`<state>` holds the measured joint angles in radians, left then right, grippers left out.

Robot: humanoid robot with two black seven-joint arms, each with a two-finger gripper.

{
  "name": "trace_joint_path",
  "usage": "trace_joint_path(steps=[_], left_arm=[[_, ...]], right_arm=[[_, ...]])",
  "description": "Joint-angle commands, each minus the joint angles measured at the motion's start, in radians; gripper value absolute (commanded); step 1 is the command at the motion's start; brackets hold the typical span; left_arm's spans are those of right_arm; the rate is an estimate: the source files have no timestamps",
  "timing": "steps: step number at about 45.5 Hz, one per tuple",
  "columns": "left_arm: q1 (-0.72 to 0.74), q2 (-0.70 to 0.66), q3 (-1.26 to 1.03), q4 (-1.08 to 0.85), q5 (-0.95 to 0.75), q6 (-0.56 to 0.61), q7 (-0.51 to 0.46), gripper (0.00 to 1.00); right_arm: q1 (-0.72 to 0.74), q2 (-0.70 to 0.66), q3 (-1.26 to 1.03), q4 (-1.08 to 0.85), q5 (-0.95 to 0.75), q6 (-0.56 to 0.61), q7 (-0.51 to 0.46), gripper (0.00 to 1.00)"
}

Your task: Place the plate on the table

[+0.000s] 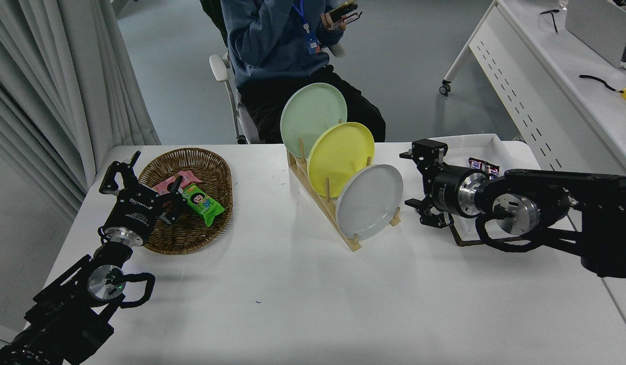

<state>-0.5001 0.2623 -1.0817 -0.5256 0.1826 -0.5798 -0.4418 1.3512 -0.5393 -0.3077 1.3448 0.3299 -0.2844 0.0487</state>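
The light-grey plate (369, 201) stands on edge in the front slot of a wooden rack (327, 207) on the white table (313, 294). A yellow plate (341, 158) and a pale green plate (313, 117) stand behind it in the same rack. My right gripper (413, 185) is open and empty, just to the right of the grey plate's rim, not touching it. My left gripper (149, 188) is open and parked at the lower left, over the edge of a wicker basket.
A wicker basket (190, 198) with wrapped snacks sits at the left. A white tray (472, 167) with chocolate bars lies at the right, partly behind my right arm. A person (287, 45) sits at the far side holding a phone. A white desk (561, 76) stands at the upper right.
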Motion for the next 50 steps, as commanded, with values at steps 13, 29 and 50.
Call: trace_joint_path(steps=[13,29,50], left_arm=[[0.0,0.0,-0.001,-0.001,0.0,0.0,0.0,1.0],[0.0,0.0,0.0,-0.001,0.0,0.0,0.0,1.0],[0.0,0.0,0.0,-0.001,0.0,0.0,0.0,1.0]], right_arm=[[0.02,0.087,-0.025,-0.108,-0.167,0.108,-0.003,1.0],[0.052,0.116,-0.103,-0.148,-0.167,0.171,-0.004,1.0],[-0.047,0.209,0.027,-0.444,-0.091,0.404,-0.182,1.0]])
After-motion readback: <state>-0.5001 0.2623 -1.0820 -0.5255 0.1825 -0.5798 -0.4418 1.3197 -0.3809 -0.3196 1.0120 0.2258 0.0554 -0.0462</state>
